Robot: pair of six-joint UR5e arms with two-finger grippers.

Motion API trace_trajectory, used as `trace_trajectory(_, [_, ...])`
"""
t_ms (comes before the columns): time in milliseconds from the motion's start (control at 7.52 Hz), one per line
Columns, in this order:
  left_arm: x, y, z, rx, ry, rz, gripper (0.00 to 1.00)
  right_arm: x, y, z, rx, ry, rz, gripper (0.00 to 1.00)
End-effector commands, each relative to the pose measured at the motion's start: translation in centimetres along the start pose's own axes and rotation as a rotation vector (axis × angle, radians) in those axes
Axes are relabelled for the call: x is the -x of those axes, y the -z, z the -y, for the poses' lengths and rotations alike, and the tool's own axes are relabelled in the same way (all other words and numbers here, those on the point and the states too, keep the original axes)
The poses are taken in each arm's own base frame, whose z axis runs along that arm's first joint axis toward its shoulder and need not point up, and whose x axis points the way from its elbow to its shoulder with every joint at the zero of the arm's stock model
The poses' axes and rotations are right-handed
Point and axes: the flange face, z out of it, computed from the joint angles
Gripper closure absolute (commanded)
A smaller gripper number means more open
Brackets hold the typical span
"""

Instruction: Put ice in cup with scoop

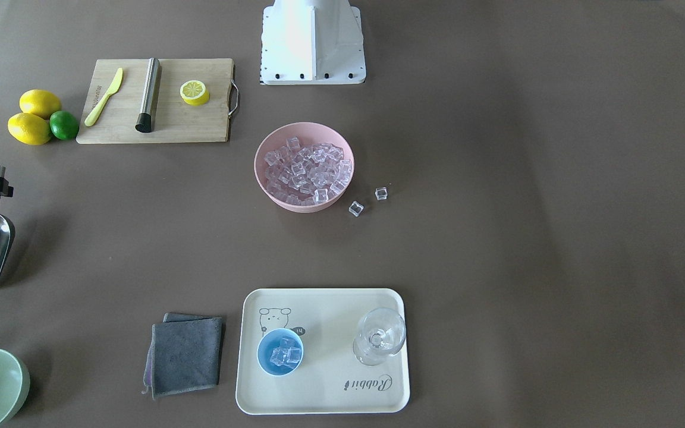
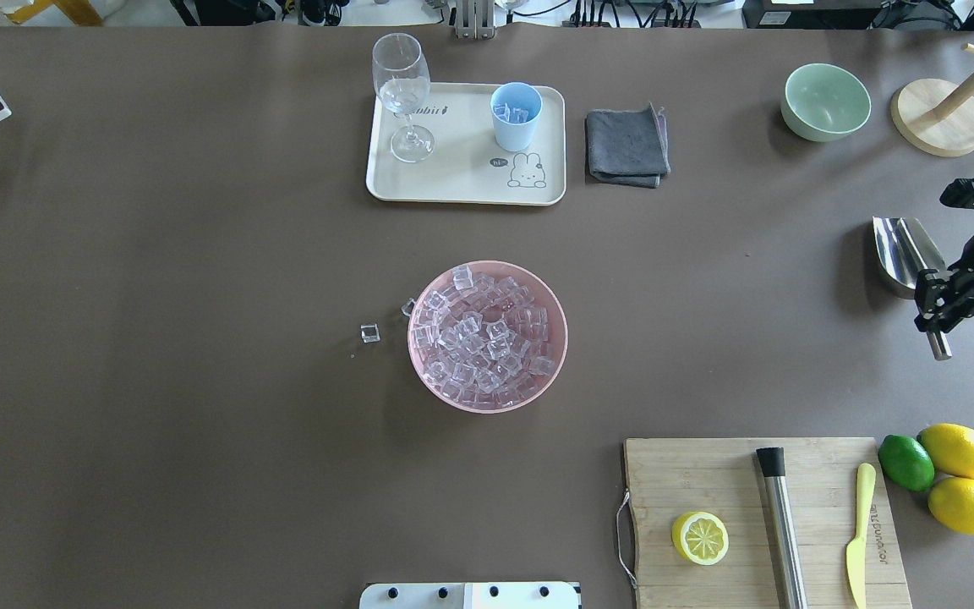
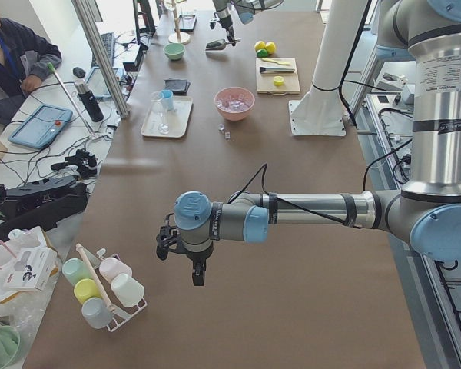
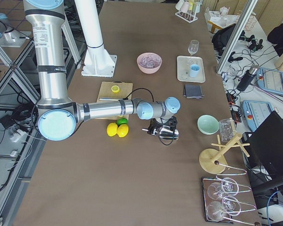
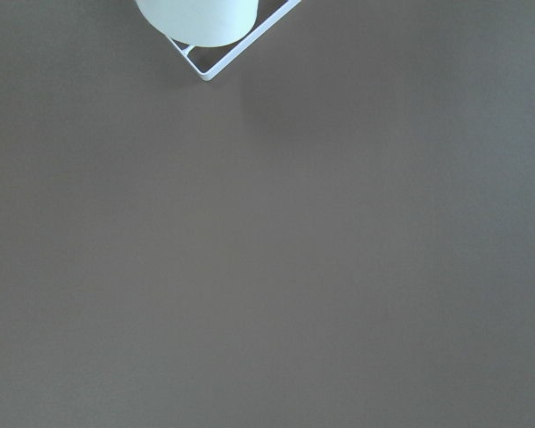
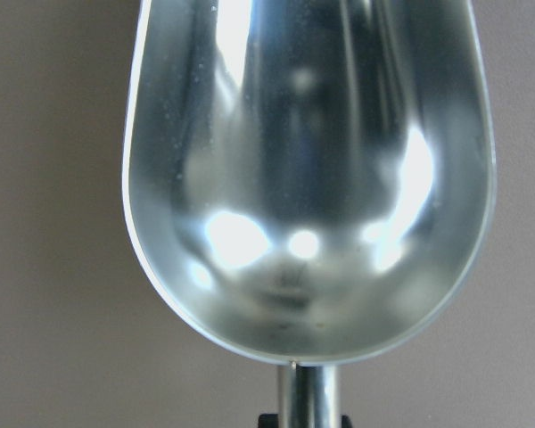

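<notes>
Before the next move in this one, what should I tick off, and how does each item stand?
1. Grip: right gripper opening to let go of scoop handle: ok.
2. Load: scoop trough empty: ok.
3. Target: cup upright on tray, ice inside: ok.
4. Supply: pink bowl holds ice: ok.
5. Spills: two loose cubes on table beside bowl: not ok.
6. Clearance: left arm far from bowl: ok.
</notes>
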Motion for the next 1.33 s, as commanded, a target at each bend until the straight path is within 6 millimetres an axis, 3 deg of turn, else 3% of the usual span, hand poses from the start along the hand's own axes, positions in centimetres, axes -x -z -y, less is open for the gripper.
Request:
trace_trajectory(0, [0.1, -0.1, 0.0, 0.002, 0.004, 0.000, 0.02, 0.3, 0.0, 0.4, -0.001, 0.003, 0.001, 0.00])
trace_trajectory(266, [0.2, -0.2, -0.1, 0.005, 0.006, 0.000, 0.02, 1.2, 0.9, 0.5, -0.018, 0.020, 0.006, 0.00])
trace_trajectory(532, [0.2, -0.3, 0.0, 0.005, 0.002, 0.000, 0.02, 5.8, 6.0, 0.9, -0.142, 0.105, -0.017, 0.00])
trace_trajectory(665, [0.2, -0.2, 0.0, 0.002, 0.002, 0.000, 0.02, 5.4, 9.9, 1.1, -0.235, 0.101, -0.045, 0.00])
trace_trajectory(931, [0.1, -0.2, 0.0, 0.002, 0.003, -0.001, 0.02, -1.9, 17.5, 0.7, -0.365, -0.021, -0.013, 0.00])
trace_trajectory(1064, [0.1, -0.1, 0.1, 0.001, -0.003, -0.003, 0.02, -5.5, 19.9, -0.1, -0.415, -0.049, -0.022, 0.00])
trace_trajectory(1197, [0.0, 0.0, 0.1, 0.000, -0.001, -0.005, 0.02, -9.9, 20.9, -1.5, -0.431, 0.051, -0.066, 0.00])
